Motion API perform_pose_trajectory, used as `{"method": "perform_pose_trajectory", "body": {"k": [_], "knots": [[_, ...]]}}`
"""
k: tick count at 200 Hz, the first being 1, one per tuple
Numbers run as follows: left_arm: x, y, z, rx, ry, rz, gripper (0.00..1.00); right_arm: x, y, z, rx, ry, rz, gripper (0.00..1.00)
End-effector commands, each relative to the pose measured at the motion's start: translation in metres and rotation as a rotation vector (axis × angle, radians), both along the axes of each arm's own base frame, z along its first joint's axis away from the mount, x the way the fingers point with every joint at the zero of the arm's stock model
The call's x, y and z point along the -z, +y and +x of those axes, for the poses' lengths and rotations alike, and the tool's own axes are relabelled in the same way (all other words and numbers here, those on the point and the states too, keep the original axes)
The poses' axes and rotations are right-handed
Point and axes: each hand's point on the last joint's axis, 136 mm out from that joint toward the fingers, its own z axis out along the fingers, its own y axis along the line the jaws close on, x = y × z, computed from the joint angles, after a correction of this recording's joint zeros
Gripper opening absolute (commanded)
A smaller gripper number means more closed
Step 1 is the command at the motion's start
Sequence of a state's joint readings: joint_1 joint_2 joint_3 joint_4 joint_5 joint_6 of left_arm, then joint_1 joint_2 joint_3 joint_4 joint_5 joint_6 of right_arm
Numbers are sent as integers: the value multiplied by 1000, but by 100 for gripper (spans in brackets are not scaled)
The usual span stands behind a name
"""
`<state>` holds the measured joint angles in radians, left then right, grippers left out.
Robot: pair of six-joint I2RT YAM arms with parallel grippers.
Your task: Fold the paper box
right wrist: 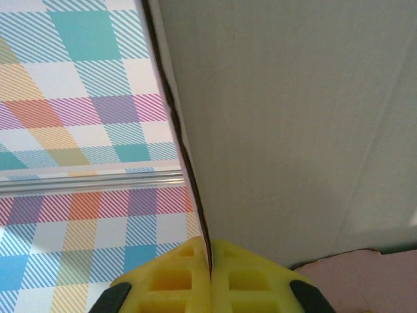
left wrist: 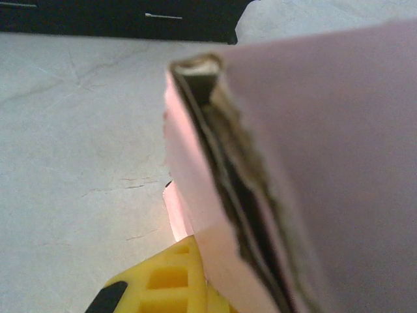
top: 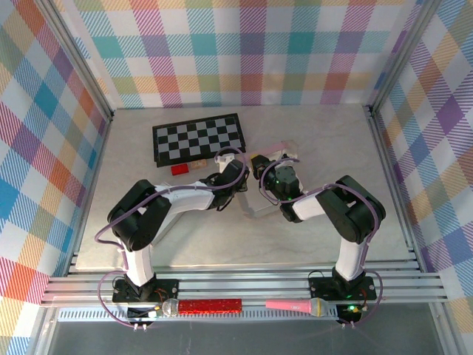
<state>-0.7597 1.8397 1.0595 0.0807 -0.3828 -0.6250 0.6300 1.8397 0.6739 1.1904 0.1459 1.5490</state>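
The paper box (top: 279, 151) is pink outside and pale inside, and lies partly folded mid-table between both arms. My left gripper (top: 235, 180) is shut on a doubled pink wall of the paper box (left wrist: 306, 163). One yellow finger (left wrist: 171, 282) shows against the wall and the other is hidden behind it. My right gripper (right wrist: 210, 277) is shut on the thin edge of a pale panel of the box (right wrist: 293, 130), which stands upright between its yellow fingertips. From above, the right gripper (top: 267, 182) faces the left one closely across the box.
A black-and-white checkerboard (top: 198, 139) lies behind the left gripper, with a small red block (top: 179, 169) at its front edge. A red bar (top: 210, 305) and a pink microphone (top: 295, 305) lie on the near rail. Plaid walls enclose the table.
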Motion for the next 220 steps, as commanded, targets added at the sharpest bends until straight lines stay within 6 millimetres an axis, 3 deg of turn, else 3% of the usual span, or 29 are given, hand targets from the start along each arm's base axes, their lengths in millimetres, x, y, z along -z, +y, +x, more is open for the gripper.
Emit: {"method": "perform_pose_trajectory", "body": {"k": [1,24,66,92,123,136,173,220], "knots": [[4,-5,4,-18,-3,4,0,29,28,-28,-135,116,-50,0],[2,-4,5,-31,10,13,0,25,26,-27,-125,126,-64,2],[-15,-4,3,7,41,42,0,15,10,-30,-99,195,-126,39],[-23,1,0,28,66,91,0,-7,-8,-33,-82,225,-185,58],[-29,0,-6,91,121,115,0,-52,-31,-44,-78,216,-289,76],[-31,6,-12,85,164,117,0,-72,-44,-49,-72,194,-334,78],[-47,19,-26,105,270,76,0,-105,-90,-64,-56,181,-492,79],[-56,21,-45,240,414,-17,0,-115,-131,-81,-26,190,-611,76]]}}
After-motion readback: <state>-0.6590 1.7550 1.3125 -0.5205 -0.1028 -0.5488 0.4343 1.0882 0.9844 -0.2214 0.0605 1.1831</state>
